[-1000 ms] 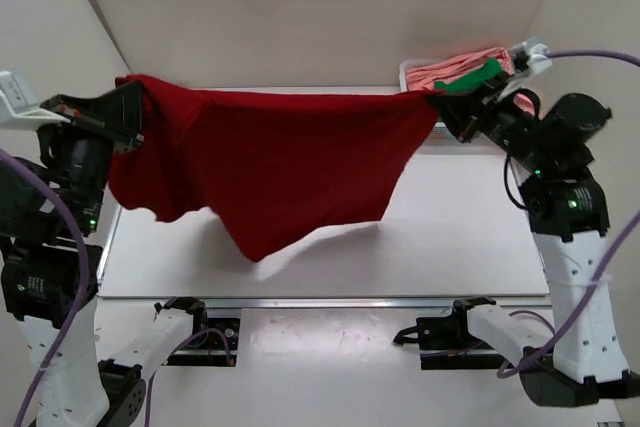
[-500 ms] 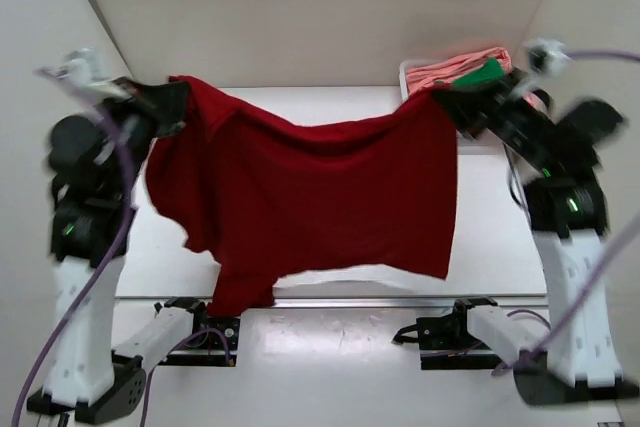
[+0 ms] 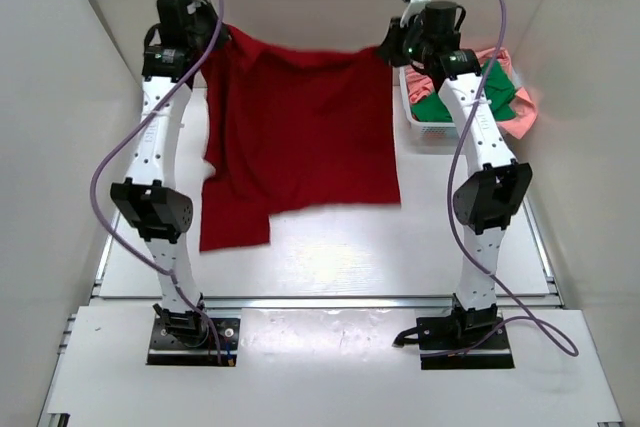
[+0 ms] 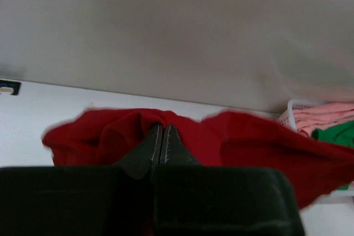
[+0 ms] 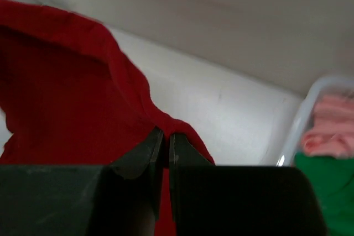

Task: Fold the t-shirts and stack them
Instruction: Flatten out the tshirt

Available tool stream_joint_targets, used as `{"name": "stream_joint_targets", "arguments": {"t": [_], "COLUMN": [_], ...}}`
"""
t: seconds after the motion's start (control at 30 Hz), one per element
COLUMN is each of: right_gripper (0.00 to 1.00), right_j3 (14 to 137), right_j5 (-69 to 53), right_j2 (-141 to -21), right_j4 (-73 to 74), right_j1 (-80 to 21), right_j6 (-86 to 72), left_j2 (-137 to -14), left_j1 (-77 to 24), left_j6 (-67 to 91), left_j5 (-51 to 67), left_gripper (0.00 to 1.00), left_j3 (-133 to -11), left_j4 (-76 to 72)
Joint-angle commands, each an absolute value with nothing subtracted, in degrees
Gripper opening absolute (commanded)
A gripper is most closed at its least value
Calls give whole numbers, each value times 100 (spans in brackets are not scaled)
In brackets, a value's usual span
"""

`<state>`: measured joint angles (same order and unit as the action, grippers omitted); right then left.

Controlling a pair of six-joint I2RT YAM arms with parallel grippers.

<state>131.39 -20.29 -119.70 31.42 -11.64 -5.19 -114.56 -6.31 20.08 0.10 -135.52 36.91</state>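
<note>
the dark red t-shirt [image 3: 300, 137] hung spread over the desk's [image 3: 330, 257] far half, its top corners pinched by the left gripper [image 3: 218, 37] and the right gripper [image 3: 386, 50]. open desk lay toward the near edge. the right arm [image 3: 470, 122] partly hid the green t-shirt [image 3: 438, 107] and pink t-shirt [image 3: 512, 97] in the far-right basket [image 3: 420, 129].

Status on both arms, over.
Left gripper, right gripper shut on dark red cloth t-shirt, spread between them. White slatted plastic basket at right, no obstruction.

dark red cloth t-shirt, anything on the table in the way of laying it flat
Nothing visible does. The dark red cloth t-shirt, held by the shut left gripper and right gripper, spreads over the white table, bare around it. The white slatted plastic basket sits close by its right edge. Under the cloth is hidden.
</note>
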Motion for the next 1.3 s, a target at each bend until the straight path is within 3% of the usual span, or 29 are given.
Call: {"name": "stream_joint_targets", "arguments": {"t": [0.0,0.07,0.2,0.3,0.4,0.63,0.77,0.8,0.83,1.0,1.1,1.27], "right_gripper": [0,0,0,0,0,0,0,0,0,0,0,0], "right_j3": [13715,13100,12561,11642,10219,6711,5365,5222,4916,4325,4324,4465], "right_j5": [-1626,-1608,-1809,-1767,-1881,-2056,-2013,-2021,-2082,-1855,-1846,-1644], "right_j2": [-11146,-10628,-10416,-10083,-9547,-7921,-7401,-7218,-7094,-6865,-6917,-7110], "right_j4": [2622,2251,2425,2452,2242,2205,2785,2873,2996,3295,3427,3498], "right_j1": [-1230,-1204,-994,-897,-748,-658,-914,-958,-949,-950,-739,-537], "right_j6": [-70,-44,-254,-281,-473,-1124,-1555,-1686,-1818,-1819,-1740,-1521], "left_j2": [-10260,-9819,-9598,-8958,-7774,-5716,-4906,-4809,-4773,-4562,-4483,-4447], "left_j1": [-405,-378,-650,-869,-949,-1107,-1134,-1151,-1143,-1152,-1160,-1282], "left_j6": [1827,1741,1459,1424,1695,2416,2680,2655,2628,2452,2461,2628], "left_j5": [-53,-183,-282,-395,-343,-18,271,394,570,616,414,18], "left_gripper": [0,0,0,0,0,0,3,22,30,50,52,48], "left_j3": [-13828,-13002,-12964,-11772,-9088,-5603,-4773,-4651,-4589,-4719,-4658,-4280], "left_j4": [3132,2788,3321,3157,2411,2671,3276,3365,3540,4174,4525,5035]}}
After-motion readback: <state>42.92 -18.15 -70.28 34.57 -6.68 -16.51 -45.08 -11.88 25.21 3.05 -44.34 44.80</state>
